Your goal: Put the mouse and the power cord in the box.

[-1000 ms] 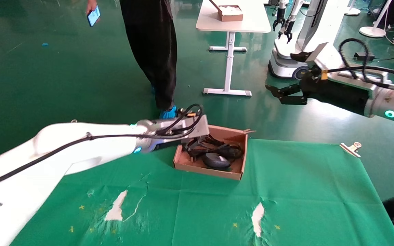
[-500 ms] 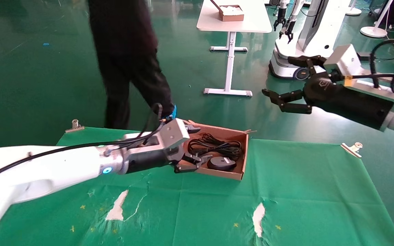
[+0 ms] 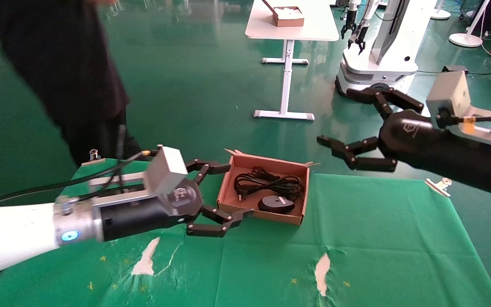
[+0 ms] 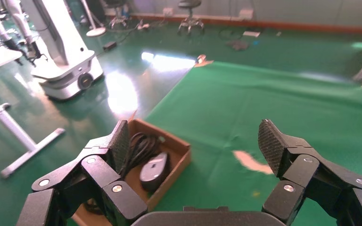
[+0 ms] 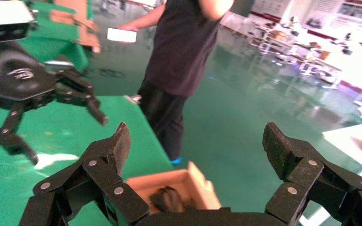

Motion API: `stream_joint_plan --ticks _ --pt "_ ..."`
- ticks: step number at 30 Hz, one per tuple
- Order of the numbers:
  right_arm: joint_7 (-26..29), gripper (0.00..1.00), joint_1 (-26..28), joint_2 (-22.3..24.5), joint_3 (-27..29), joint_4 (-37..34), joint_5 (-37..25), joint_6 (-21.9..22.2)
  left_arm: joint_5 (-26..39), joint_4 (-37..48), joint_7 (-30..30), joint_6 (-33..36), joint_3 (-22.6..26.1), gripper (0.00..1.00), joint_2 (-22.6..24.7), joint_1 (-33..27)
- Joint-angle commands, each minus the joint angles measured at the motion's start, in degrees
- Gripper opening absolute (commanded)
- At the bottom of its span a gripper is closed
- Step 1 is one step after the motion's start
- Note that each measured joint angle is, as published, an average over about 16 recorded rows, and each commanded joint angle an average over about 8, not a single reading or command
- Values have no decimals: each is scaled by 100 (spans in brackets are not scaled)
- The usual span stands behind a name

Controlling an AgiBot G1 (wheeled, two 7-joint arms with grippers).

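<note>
The shallow reddish-brown cardboard box (image 3: 267, 192) sits at the far edge of the green-covered bench (image 3: 356, 256), and inside it lie both the thick black looped power cord (image 3: 269, 182) and, toward its near rim, the small black oval mouse (image 3: 276, 204), so the packing step looks done. The left pincer (image 3: 224, 194) hovers just beside the box's left wall with jaws wide apart and empty, while the right pincer (image 3: 348, 123) hangs beyond the bench's far edge, also spread and empty; I judge the next move is simply to draw both arms clear. The mouse's thin cable is hard to make out among the loops.
</note>
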Motion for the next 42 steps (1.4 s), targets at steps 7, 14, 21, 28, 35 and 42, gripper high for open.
stream_joint_plan --ticks 7,14,21,28,35,42 --pt "653 100 -541 327 97 920 322 -318 -505 -599 -404 681 -566 100 -579 451" --pt "1227 100 -1015 614 182 1727 604 -597 -947 -1124 -759 1278 -1062 100 -1087 847" --pt "1803 100 -1492 903 267 2539 889 -877 -1392 -1652 -1115 1879 -1561 100 -1599 1246" --pt "2264 100 -1891 1142 337 3220 1126 -1115 -1660 -1968 -1309 2242 -1858 100 -1903 1481" --pt "2348 100 -2002 1209 362 3398 1201 -1181 -1702 -2005 -1317 2287 -1895 100 -1937 1509" --pt "2307 100 -1946 1178 356 3303 1170 -1146 -1673 -1974 -1315 2249 -1866 100 -1910 1488"
